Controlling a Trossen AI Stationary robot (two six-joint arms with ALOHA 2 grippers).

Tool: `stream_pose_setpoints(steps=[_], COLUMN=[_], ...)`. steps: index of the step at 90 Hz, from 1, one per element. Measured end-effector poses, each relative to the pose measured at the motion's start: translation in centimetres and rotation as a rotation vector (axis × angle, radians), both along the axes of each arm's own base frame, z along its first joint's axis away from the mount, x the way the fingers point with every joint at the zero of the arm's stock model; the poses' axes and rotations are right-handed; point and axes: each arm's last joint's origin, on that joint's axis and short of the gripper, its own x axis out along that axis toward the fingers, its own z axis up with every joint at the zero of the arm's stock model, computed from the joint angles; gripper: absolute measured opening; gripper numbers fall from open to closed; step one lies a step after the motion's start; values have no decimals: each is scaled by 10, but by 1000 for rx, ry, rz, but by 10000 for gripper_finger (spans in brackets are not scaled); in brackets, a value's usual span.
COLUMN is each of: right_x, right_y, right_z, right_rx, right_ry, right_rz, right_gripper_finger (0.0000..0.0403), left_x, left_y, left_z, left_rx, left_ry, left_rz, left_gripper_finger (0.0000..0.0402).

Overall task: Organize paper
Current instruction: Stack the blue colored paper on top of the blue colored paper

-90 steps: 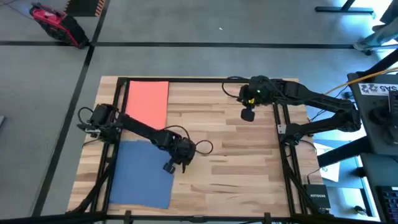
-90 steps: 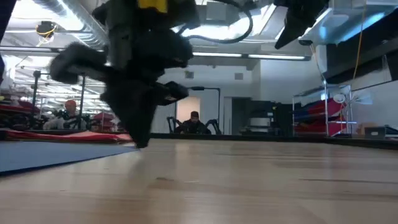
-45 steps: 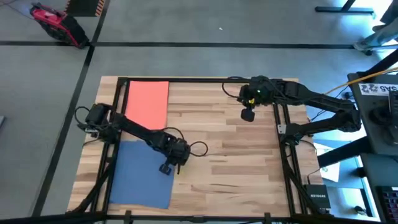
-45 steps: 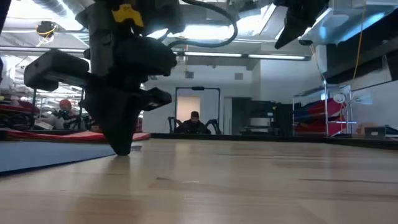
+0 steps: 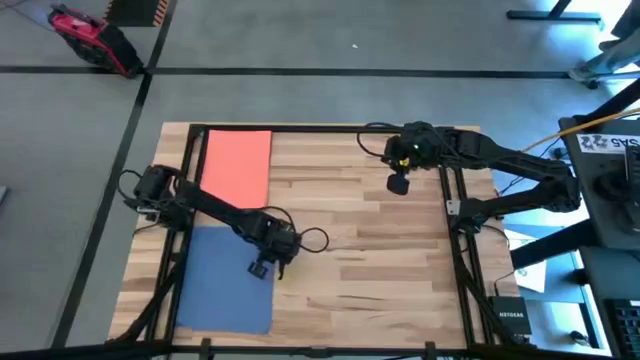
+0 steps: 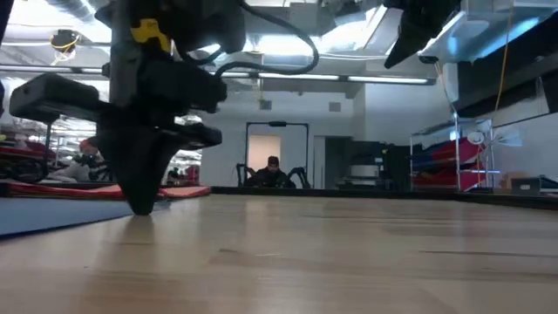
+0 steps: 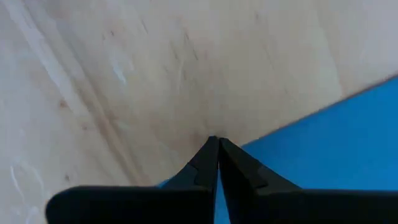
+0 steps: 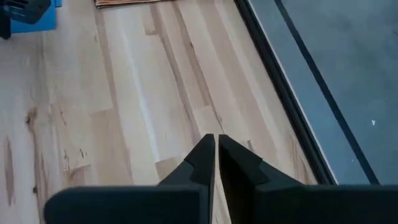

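Observation:
A blue paper (image 5: 222, 285) lies flat at the table's near left. An orange-red paper (image 5: 237, 165) lies flat behind it at the far left. My left gripper (image 5: 264, 268) is shut and points down, with its tips at the blue paper's right edge (image 7: 214, 142). In the low view, my left gripper (image 6: 139, 208) reaches down to the surface. My right gripper (image 5: 399, 185) hangs shut above the table's far right, over bare wood (image 8: 216, 140), touching nothing. My left gripper presses its shut fingertips (image 7: 219, 149) down on the blue paper just inside its right edge (image 7: 261, 146), in the far half of that edge. The fingers come from above, pointing down. The paper lies flat on the table.
A black frame rail (image 5: 455, 250) runs along the table's right side and another (image 5: 185, 200) along its left. Bare wood (image 5: 370, 270) fills the middle and right of the table. A person (image 6: 272, 173) sits in the room far behind the table.
My left gripper has moved toward the table's left edge, staying shut and down on the surface. The blue paper has slid a little leftward with it, still flat.

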Motion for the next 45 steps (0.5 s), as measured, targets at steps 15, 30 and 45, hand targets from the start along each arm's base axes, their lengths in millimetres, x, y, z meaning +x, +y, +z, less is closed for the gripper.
stream_pose_setpoints(steps=[15, 30, 45], right_x=[0, 0, 0], right_y=[0, 0, 0], right_z=[0, 0, 0], right_rx=[-1, -2, -1], right_ry=[-3, -5, -4], right_rz=[0, 0, 0], right_gripper_finger=[10, 10, 10], left_x=[-3, -4, 2], left_y=[0, -15, -35], left_z=[1, 7, 11], left_rx=[12, -19, -139], left_ry=[22, 3, -77], left_rz=[5, -18, -12], left_gripper_finger=[0, 0, 0])
